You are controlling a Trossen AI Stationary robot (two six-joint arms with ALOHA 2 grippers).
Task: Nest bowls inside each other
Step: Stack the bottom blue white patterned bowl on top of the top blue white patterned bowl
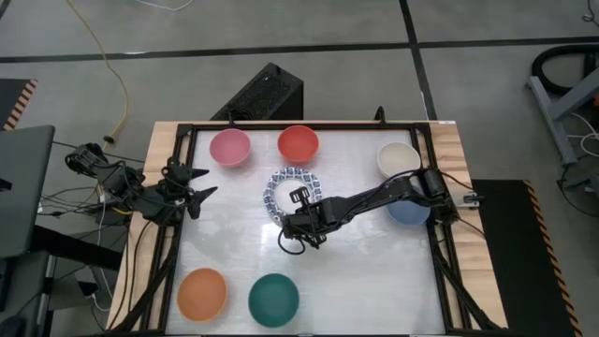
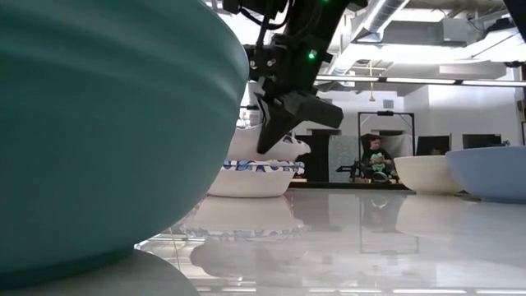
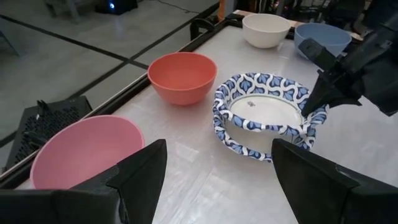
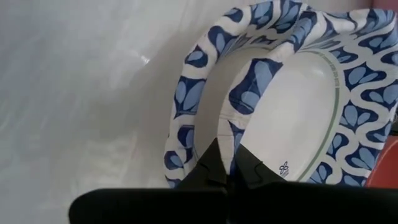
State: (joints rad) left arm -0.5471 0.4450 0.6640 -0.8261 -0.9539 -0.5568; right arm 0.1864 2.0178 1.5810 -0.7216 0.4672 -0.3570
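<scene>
Two white bowls with blue-patterned rims [image 1: 285,187] sit one inside the other at the table's middle; the inner bowl [image 4: 292,118] is tilted. My right gripper [image 1: 304,213] is shut on the inner bowl, on its near right side. My left gripper [image 3: 214,180] stands open at the table's left edge, holding nothing. The pink bowl [image 1: 229,147], red bowl [image 1: 298,142] and cream bowl [image 1: 398,159] stand along the far side. The light blue bowl [image 1: 409,213] lies under my right arm. The orange bowl [image 1: 202,292] and green bowl [image 1: 273,300] stand near the front. My right gripper pinches the inner patterned bowl's rim [image 4: 232,142] between its two fingers, one finger [image 4: 252,169] inside the bowl and one outside, between the two rims. The fingers slant down from the table's right. The bowl sits tilted inside the outer patterned bowl [image 4: 177,106].
A black frame rail [image 1: 178,215] runs round the tabletop. The green bowl [image 2: 99,140] fills the low view's left. Bare tabletop [image 1: 374,271] lies between the patterned bowls and the front right corner. A person [image 2: 376,156] sits in the room far behind.
</scene>
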